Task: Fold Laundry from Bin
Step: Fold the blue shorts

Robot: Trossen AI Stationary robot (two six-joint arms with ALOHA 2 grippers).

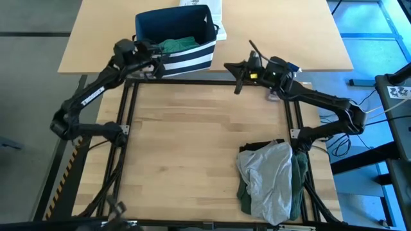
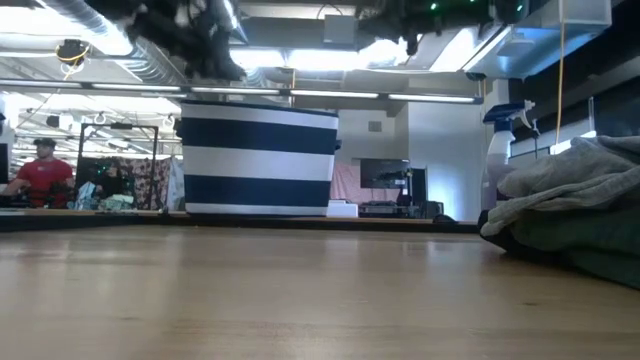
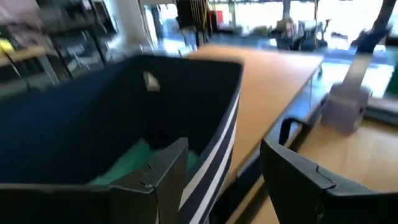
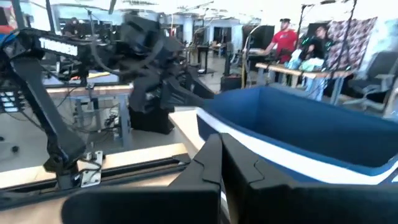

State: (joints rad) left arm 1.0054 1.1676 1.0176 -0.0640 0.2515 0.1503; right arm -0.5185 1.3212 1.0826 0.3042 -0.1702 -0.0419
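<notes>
High view has the boxy navy fabric bin with white stripes at the table's far edge, teal-green cloth inside. Left gripper hangs at its near-left rim, fingers spread, holding nothing. Looks like it's reaching in, so it has to clear that rim. Right gripper waits beside, pinched shut. Grey-and-green garment pile sits near-right.
</notes>
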